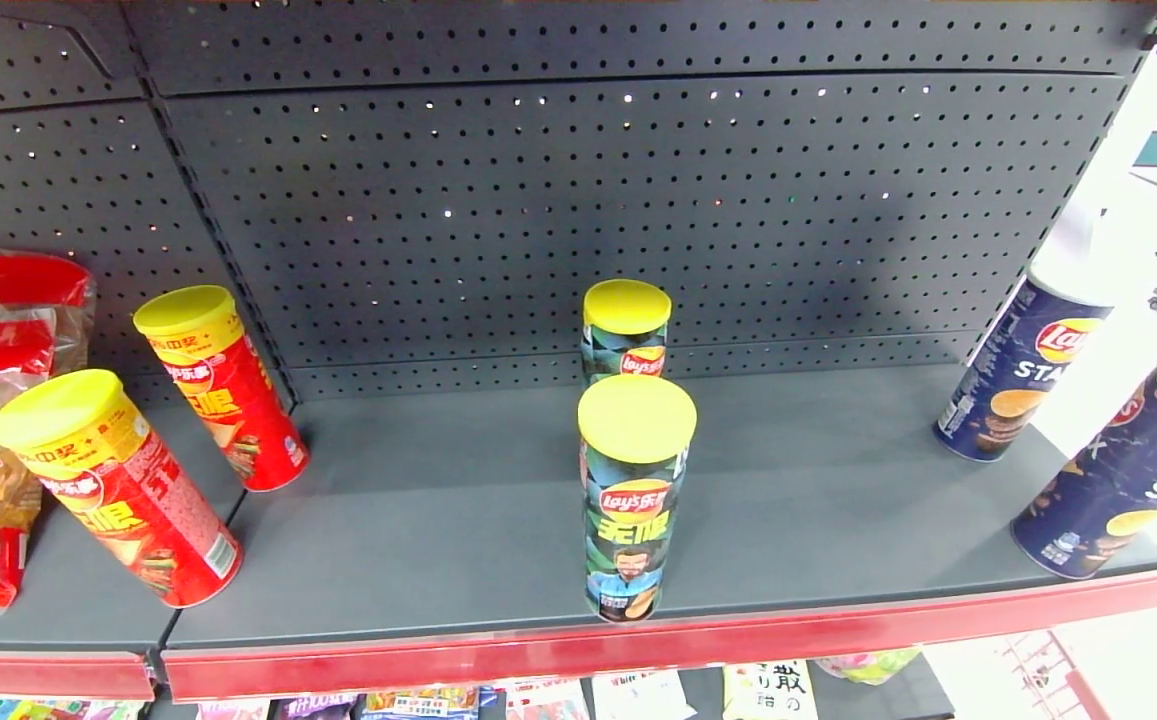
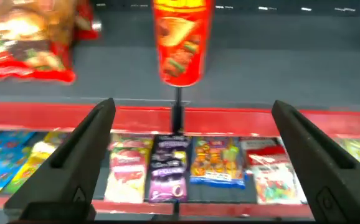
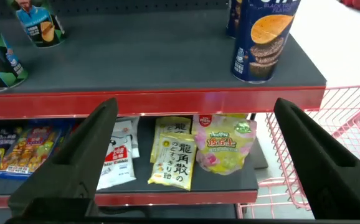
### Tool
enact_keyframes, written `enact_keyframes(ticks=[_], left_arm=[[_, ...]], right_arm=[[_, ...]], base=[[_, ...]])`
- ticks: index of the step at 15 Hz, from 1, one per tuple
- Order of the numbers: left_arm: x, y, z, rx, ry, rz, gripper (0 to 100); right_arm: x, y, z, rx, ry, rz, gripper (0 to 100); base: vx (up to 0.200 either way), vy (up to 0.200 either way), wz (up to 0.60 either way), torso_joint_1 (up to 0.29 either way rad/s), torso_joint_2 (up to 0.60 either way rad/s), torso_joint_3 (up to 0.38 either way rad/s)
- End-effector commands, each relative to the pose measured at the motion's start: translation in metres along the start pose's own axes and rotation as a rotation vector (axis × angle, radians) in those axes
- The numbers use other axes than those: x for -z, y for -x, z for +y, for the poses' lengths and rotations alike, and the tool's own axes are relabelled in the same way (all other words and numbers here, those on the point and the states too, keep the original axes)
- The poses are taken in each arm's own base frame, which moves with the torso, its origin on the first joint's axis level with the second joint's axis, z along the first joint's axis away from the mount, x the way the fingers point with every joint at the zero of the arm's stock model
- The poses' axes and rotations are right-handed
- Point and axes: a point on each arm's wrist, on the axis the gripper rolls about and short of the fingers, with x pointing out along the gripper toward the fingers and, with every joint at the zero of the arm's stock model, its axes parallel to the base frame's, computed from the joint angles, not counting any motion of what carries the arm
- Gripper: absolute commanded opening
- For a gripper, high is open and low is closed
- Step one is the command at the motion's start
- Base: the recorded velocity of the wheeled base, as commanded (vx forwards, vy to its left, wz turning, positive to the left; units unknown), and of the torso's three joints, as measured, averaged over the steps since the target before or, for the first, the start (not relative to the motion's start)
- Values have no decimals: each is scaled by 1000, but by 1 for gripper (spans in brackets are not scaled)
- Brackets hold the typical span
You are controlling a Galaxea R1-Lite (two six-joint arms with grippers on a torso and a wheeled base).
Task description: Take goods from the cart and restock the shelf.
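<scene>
Empty, left gripper [image 2: 186,168] and right gripper [image 3: 189,168] gaped wide; pushing forward, left might topple red can [image 2: 181,43] dead ahead.

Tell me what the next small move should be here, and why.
Probably swing the right gripper toward the red wire cart beside the shelf end. Its fingers and those of the left gripper are open and empty in front of the shelf's red edge. The shelf has bare space around the green chip cans, so an item must be fetched first.
</scene>
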Motion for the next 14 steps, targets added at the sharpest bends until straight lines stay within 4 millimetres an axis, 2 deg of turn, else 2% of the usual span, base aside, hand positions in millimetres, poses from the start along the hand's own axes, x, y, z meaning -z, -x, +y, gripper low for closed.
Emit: enact_keyframes(ticks=[1,5,7,14], left_arm=[[1,0,0,-18,2,2,100],[0,0,0,-14,1,-2,100],[0,2,1,49,-4,-30,100],[2,5,1,45,-3,-73,100]], right_arm=[[1,1,0,3,1,-8,100],[1,0,-1,27,3,-16,100],[1,0,-1,32,4,-14,100],[1,0,-1,32,3,-14,100]], base=[[0,0,0,0,0,0],[0,0,0,0,0,0],[0,0,0,0,0,0],[0,0,0,0,0,0]])
